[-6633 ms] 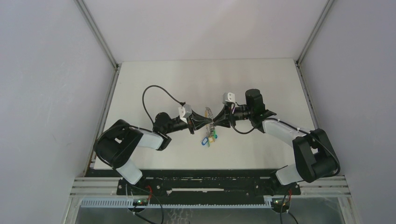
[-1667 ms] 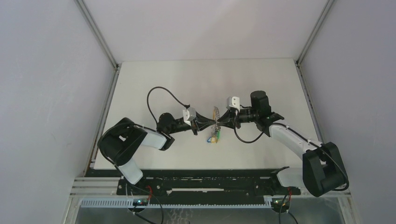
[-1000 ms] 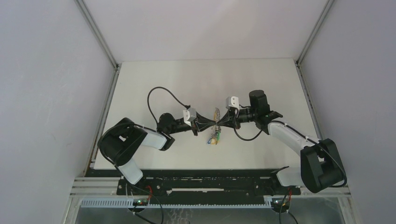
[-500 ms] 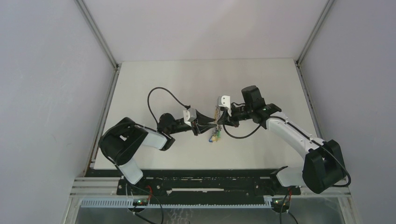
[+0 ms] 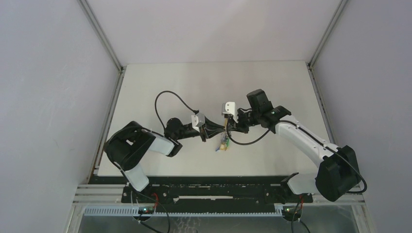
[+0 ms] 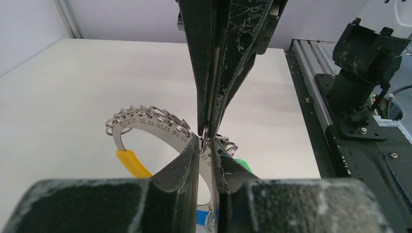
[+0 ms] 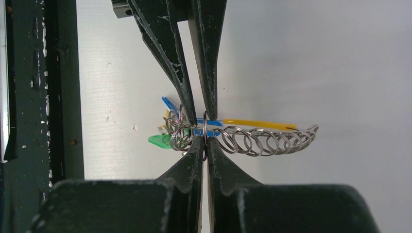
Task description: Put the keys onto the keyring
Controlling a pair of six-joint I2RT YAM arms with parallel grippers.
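Note:
The keyring [image 5: 223, 142] hangs over the table between both grippers. It is a curved silvery band [image 6: 155, 127] with a yellow end [image 6: 130, 162], a row of small wire rings [image 7: 262, 141], and green [image 7: 159, 141] and blue tags. My right gripper [image 7: 204, 143] is shut on one small ring at the band. My left gripper [image 6: 206, 145] meets it tip to tip. Its jaws stand a narrow gap apart astride that ring, with the band showing behind the gap. In the top view the left gripper [image 5: 217, 132] and right gripper [image 5: 227, 128] touch noses. The keys are out of view.
A black cable [image 5: 167, 99] loops up from the left wrist over the white table [image 5: 194, 82]. Grey walls close the table on three sides. The black base rail [image 6: 359, 121] with the right arm's mount lies along the near edge of the table, well away from the grippers.
The right wrist has swung left and turned, still gripping the ring. The left jaws parted from shut and then narrowed again. The bunch has shifted slightly left.

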